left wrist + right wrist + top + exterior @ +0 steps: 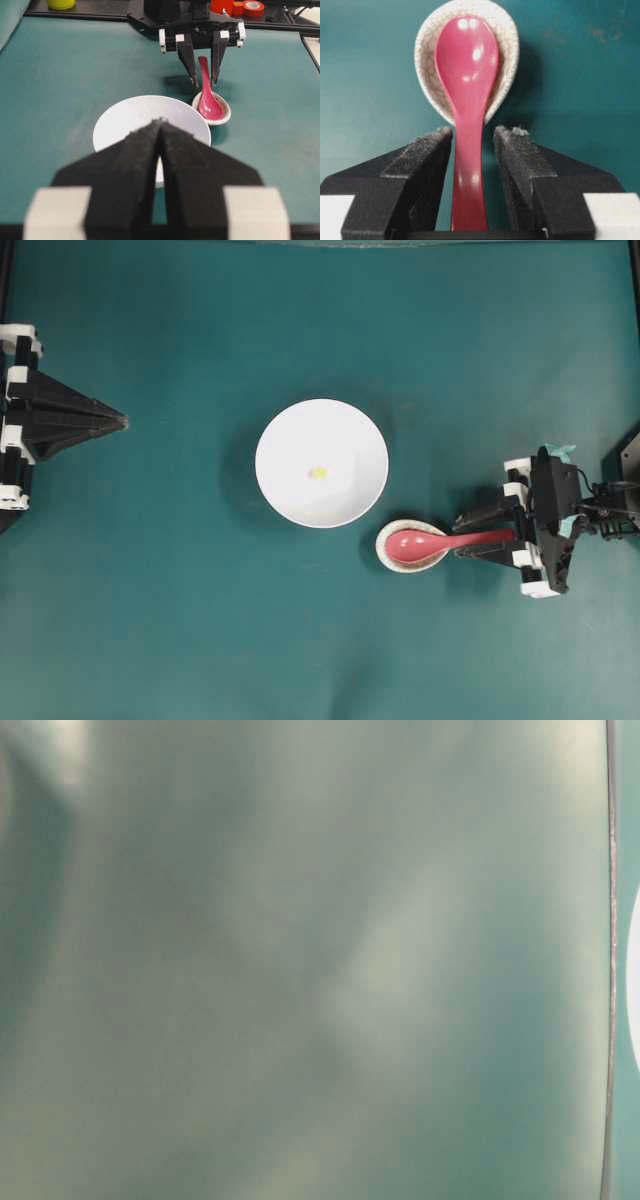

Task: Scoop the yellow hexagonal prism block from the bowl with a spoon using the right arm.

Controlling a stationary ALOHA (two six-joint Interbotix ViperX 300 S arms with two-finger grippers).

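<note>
Right wrist view: pre-grasp on the pink-red plastic soup spoon, its scoop resting in the small speckled cream dish.
The right gripper straddles the handle, jaws wide, gripping nothing; closing comes next. The tiny yellow hexagonal block lies mid-bowl in the large white bowl, mid-tabletop.

The setting is a robotics lab bench: a teal mat covers the table, two black arms are fixed at opposite edges of the mat, and behind its far edge a black frame rail carries tape rolls and a yellow container.
</note>
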